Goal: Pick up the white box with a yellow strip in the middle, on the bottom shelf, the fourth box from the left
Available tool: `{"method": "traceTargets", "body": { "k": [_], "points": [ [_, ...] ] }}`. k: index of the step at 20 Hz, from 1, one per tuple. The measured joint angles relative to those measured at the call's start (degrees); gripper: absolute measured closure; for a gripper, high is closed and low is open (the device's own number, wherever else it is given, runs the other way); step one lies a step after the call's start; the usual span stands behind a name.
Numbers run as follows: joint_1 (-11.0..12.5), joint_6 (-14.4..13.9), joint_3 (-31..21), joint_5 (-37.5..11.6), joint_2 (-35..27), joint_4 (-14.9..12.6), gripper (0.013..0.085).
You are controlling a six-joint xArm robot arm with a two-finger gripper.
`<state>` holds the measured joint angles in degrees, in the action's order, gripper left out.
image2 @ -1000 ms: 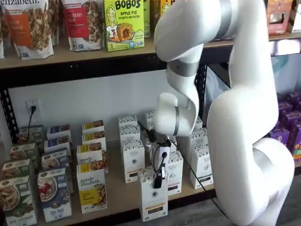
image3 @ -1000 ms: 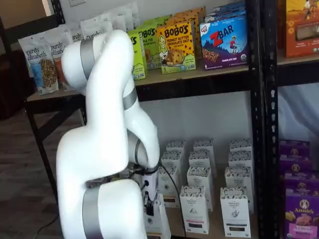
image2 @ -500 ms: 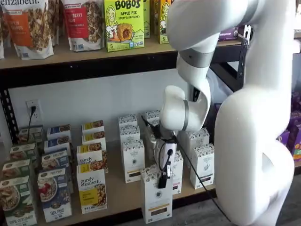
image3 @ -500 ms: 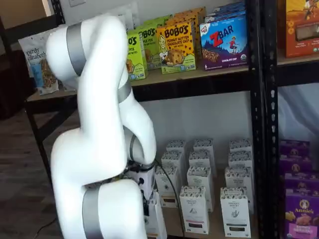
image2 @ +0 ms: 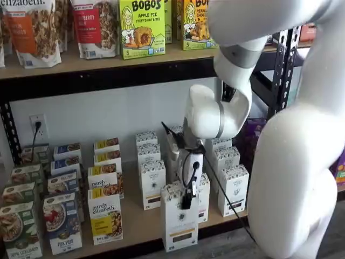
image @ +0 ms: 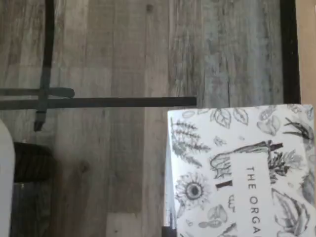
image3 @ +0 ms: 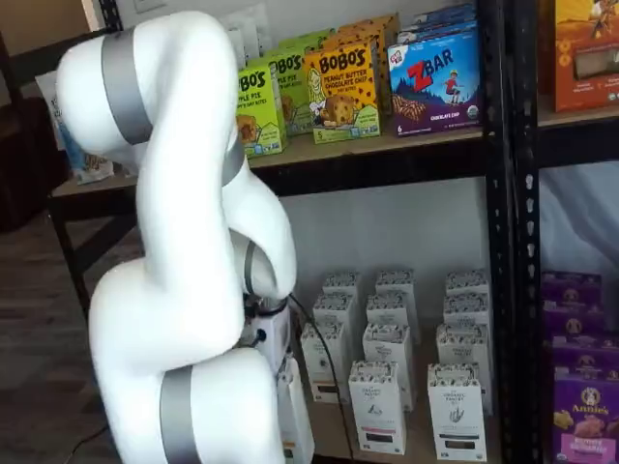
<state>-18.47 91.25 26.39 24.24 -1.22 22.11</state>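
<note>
**Wrist view: white box held in the air in front of the bottom shelf**

Wrist view shows the white box [image: 242, 173] from above, its top printed with black leaves, flowers and the letters "THE ORGA", over grey wood-plank floor [image: 108, 54] and a black frame bar [image: 98, 102].

Taking the white box [image2: 179, 224] as landmark in a shelf view: to its left on the bottom shelf [image2: 140, 229] stand a row of alike white cartons with dark bands, then the yellow-and-white "purely elizabeth" boxes [image2: 105, 218], then rows of blue-fronted cereal boxes. The white box itself hangs in the air, out past the front edge of the shelf, ahead of its neighbours, upright, its yellowish band low on the front. The gripper [image2: 188, 198] reaches down onto its top, and the black fingers are clenched on the box. To its right more white cartons [image2: 233, 189] stand further back. Above it, a green Bobo's box [image2: 142, 27] sits on the upper board.

In a shelf view the white arm [image3: 184, 271] hides most of the box [image3: 295, 425]; only a narrow side of it shows.
</note>
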Motion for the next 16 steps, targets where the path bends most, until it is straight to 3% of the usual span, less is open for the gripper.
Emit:
{"method": "traceTargets", "body": {
  "k": [2,4,16],
  "points": [
    [0.1,-3.0,-0.8,1.8,2.7,-3.1,0.049],
    [0.4,-4.1,-1.5,3.5,5.1,-4.3,0.049],
    [3.2,-5.1,-3.2,15.5,17.4,-6.6,0.049]
  ]
}}
